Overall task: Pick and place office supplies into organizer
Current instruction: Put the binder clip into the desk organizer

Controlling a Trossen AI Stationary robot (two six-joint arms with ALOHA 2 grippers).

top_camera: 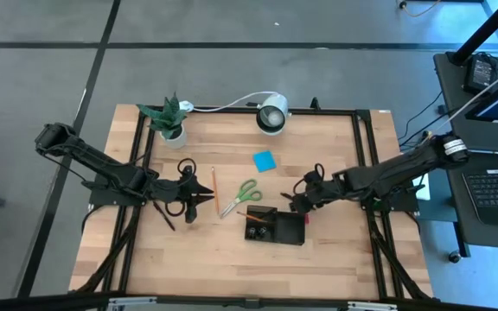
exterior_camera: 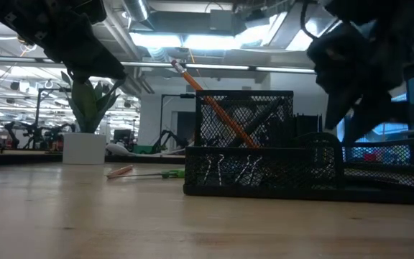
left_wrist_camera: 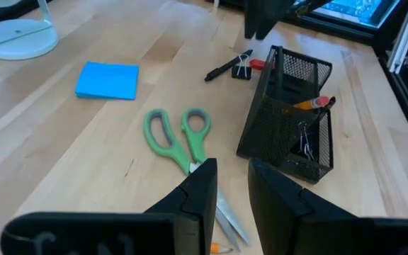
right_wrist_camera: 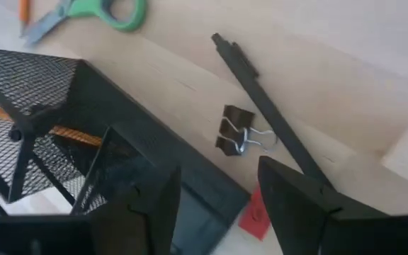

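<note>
The organizer point(top_camera: 275, 228), a black mesh tray, was seen standing on the worktop point(top_camera: 232, 268) right of centre, towards the near edge. One orange pencil point(left_wrist_camera: 309, 105) was already leaning in it, its tip propped over the rim because it was longer than the compartment, and what appeared to be clips lay at the bottom.

The right claw point(right_wrist_camera: 214, 205) was held just right of the organizer, its jaws parted and nothing between them, hanging over one black pen point(right_wrist_camera: 268, 117), one black binder clip point(right_wrist_camera: 234, 132) and one small red piece point(right_wrist_camera: 255, 212). It was judged to be poised there so that one of these three could be taken up next; which one could not be told.

The left claw point(left_wrist_camera: 231, 188) hung left of centre, jaws slightly parted and empty, directed towards the one pair of green-handled scissors point(left_wrist_camera: 183, 138), which lay flat just left of the organizer. A second orange pencil point(top_camera: 214, 187) lay on the worktop between the left claw and the scissors. One blue sticky-note pad point(top_camera: 264, 160) lay farther back, well apart from the organizer. Six items were thus counted outside it.

One potted plant point(top_camera: 168, 119) and one white lamp point(top_camera: 272, 115) stood along the far edge, clear of the work.
</note>
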